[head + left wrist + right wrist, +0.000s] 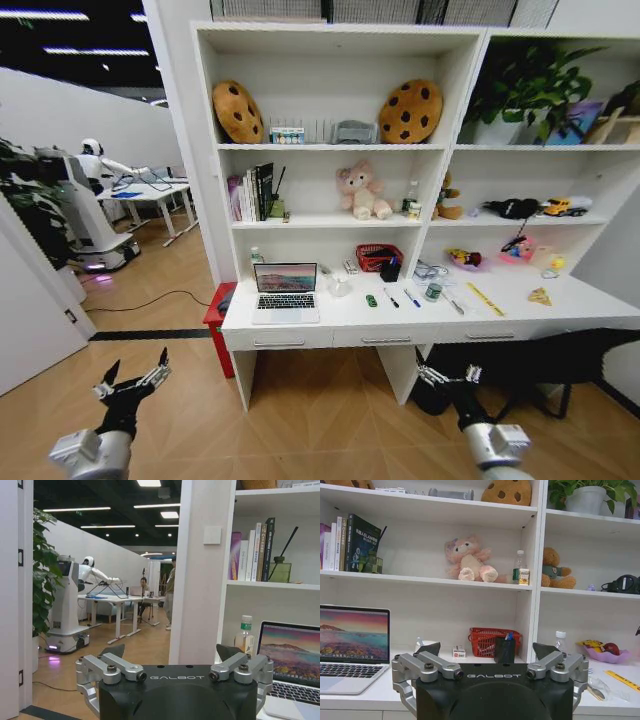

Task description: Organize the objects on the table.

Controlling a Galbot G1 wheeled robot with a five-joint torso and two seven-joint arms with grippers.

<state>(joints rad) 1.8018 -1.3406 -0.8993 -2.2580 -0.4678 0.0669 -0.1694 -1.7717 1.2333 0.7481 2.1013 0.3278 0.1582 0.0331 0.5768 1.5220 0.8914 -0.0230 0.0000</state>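
1. held well above table height in front of the table (560, 310), both arms point forward over the wooden floor, well short of the desk's front edge.
2. the left gripper (132, 380) sits in front of and to the left of the table's left corner, fingers spread wide with nothing between them; in the left wrist view (175, 655) its two black fingertips stand far apart, aimed past the shelf's side panel.
3. the right gripper (447, 375) is in front of the middle of the table's front edge, near the desk's leg panel, also wide open and empty; in the right wrist view (490, 652) its fingertips frame the red basket (492, 641) at the back edge.
4. the laptop (286, 291) stands open at the left end of the table, screen lit, just beside the front edge.
5. the green toy car (371, 300) lies near the middle of the table, apart from the laptop.
6. the pens (402, 297) lie scattered just to its right, each flat on the white top.
7. a yellow ruler (486, 298) lies angled farther toward the right end.
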